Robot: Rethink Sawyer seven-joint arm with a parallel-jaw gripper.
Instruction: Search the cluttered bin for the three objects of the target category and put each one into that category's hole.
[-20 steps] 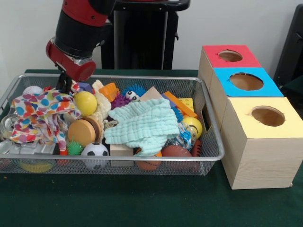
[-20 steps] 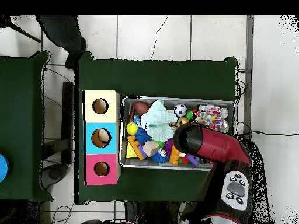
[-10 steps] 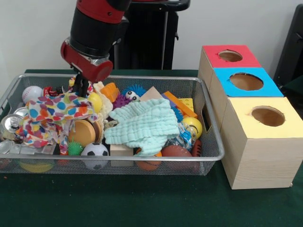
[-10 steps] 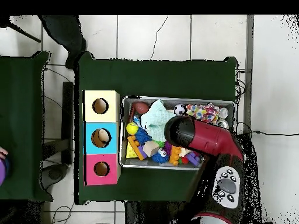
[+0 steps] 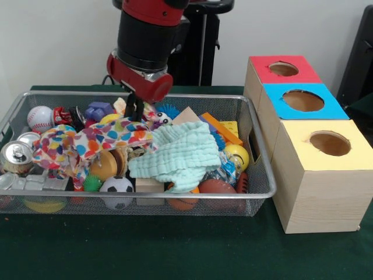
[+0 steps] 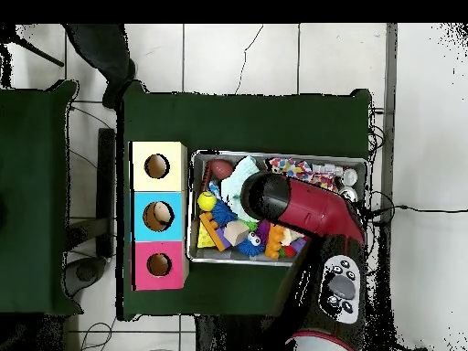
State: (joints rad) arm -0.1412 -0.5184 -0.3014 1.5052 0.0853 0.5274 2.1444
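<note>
Front view: pincer point(image 5: 133, 111) grips the spotted cloth point(image 5: 93, 140), now dragged rightward across the bin point(image 5: 256, 175), uncovering baseball point(image 5: 39, 116) and can point(image 5: 16, 156).

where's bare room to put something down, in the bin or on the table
The bin is packed edge to edge. Free patches: the green table in front of the bin, and the strip behind it beside the red-topped box. The hand hangs over the spotted cloth.
</note>
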